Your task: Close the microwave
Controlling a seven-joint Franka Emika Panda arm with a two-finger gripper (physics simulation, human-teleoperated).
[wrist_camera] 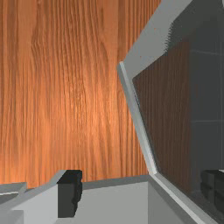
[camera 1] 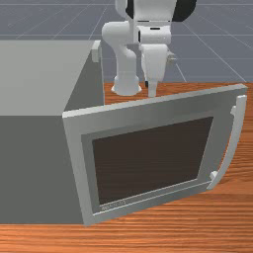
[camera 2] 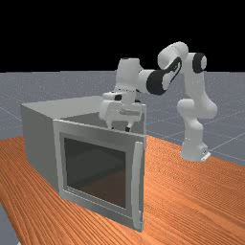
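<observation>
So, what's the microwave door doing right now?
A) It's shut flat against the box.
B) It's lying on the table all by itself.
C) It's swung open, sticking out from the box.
C: in the front view one upright edge of the door meets the grey box, while the side with the handle stands well away from it.

The microwave (camera 1: 29, 168) is a big grey box. It sits flat on the wood table (camera 1: 148, 237), at the front view's left. Its door (camera 1: 148, 112) is wide open & stands up straight, joined to the box at 1 side. It's grey w/ a dark see-thru window (camera 1: 153, 163) & a long curvy handle (camera 1: 236, 133) by the edge away from the box
</observation>
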